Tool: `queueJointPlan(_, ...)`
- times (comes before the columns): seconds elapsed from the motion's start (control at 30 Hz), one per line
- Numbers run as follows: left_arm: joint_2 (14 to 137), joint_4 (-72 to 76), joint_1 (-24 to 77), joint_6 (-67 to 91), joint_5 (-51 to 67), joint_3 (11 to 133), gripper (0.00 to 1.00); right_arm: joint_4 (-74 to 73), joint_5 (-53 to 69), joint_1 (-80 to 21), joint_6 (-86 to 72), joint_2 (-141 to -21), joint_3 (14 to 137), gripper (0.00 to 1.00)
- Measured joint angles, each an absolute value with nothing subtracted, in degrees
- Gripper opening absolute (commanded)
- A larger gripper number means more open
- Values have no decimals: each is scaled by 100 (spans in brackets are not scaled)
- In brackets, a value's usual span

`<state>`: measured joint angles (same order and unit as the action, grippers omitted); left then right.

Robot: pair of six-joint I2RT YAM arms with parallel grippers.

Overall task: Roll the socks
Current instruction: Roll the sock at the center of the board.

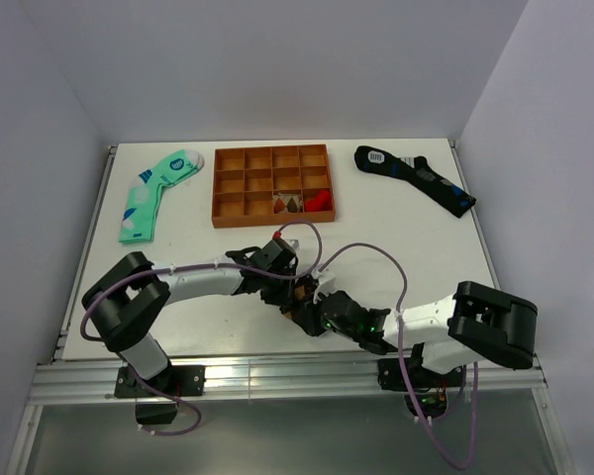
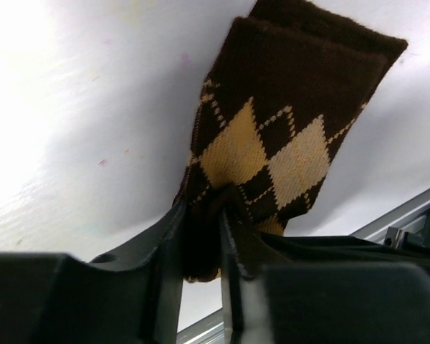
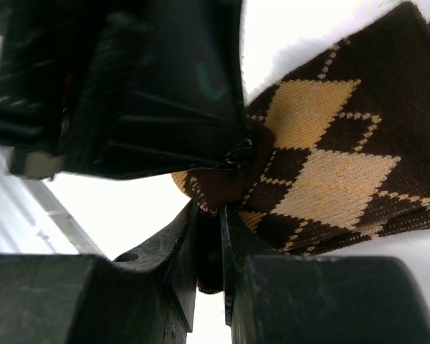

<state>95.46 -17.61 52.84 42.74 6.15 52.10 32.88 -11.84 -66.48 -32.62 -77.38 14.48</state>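
The brown argyle socks with tan diamonds and a dark brown cuff lie on the white table. In the top view they are almost hidden under the two grippers at the table's near middle; a bit shows. My left gripper is shut on a bunched fold of the socks. My right gripper is shut on the same bunched end, right beside the left one. In the top view the left gripper and right gripper meet.
An orange compartment tray with small pieces stands at the back middle. A mint-green sock lies at the back left, a black-navy sock at the back right. The table's near metal rail is close in front of the grippers.
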Motion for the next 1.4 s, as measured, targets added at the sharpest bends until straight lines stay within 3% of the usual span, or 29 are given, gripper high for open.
queueJointPlan(0.23, 9032, -1787, 5299, 4637, 237, 4762, 46, 3677, 60, -6036, -3795, -7841, 1288, 17)
queueJointPlan(0.43, 8294, -1750, 5341, 4779, -231, 4383, 48, 3900, 1068, -5441, -4178, -8025, 1229, 17)
queueJointPlan(0.7, 7408, -1369, 5564, 4792, -952, 3844, 48, 3986, 2318, -4838, -4584, -8377, 1310, 17)
queueJointPlan(1.4, 7387, 23, 6195, 4834, -1750, 3111, 40, 4418, 3756, -4283, -4917, -8628, 982, 16)
